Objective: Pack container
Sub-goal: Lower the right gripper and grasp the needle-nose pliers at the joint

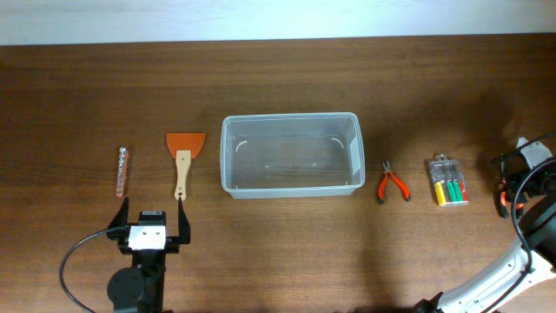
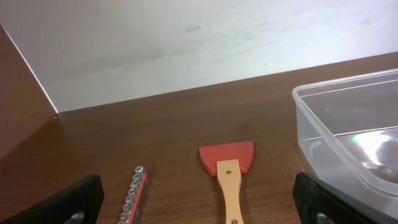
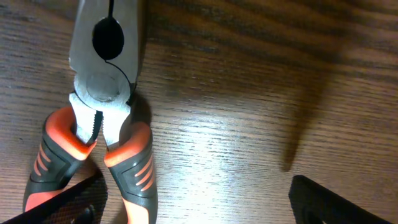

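Scraper (image 1: pixel 184 161) sits just beyond spread, empty left hand (image 1: pixel 152 213), long axis running from it toward counter's (image 1: pixel 287 252) far edge; container (image 1: pixel 291 155) just right of scraper.

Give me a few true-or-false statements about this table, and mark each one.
1. The container is empty. True.
2. The scraper lies inside the container. False: it lies on the table, left of the container.
3. The left gripper holds the scraper. False: it is open and empty, near the handle's end.
4. The pliers lie right of the container. True.
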Robot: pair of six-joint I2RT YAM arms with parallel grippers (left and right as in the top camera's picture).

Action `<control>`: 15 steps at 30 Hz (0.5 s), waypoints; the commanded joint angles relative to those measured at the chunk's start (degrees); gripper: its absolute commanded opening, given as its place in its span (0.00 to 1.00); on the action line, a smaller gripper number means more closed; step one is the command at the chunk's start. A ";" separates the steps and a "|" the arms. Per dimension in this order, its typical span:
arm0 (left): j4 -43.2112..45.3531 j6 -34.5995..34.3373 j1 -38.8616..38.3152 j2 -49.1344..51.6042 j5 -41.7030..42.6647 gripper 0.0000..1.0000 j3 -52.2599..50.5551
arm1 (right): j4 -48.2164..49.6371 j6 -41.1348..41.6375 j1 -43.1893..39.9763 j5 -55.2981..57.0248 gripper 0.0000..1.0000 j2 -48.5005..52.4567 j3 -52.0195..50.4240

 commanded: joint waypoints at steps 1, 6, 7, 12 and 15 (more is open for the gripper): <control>0.00 -0.50 0.31 -0.39 -0.39 0.99 -0.42 | 1.22 0.28 0.59 0.46 0.90 2.38 -0.33; 0.00 -0.50 0.31 -0.39 -0.39 0.99 -0.42 | 1.44 0.31 0.59 0.44 0.70 2.38 -0.33; 0.00 -0.50 0.31 -0.39 -0.39 0.99 -0.42 | 1.55 0.31 0.59 0.24 0.68 2.38 -0.33; 0.00 -0.50 0.31 -0.39 -0.39 0.99 -0.42 | 1.68 0.33 0.59 -0.26 0.67 2.38 -0.33; 0.00 -0.50 0.31 -0.39 -0.39 0.99 -0.42 | 1.66 0.59 0.59 -1.55 0.67 2.38 -0.33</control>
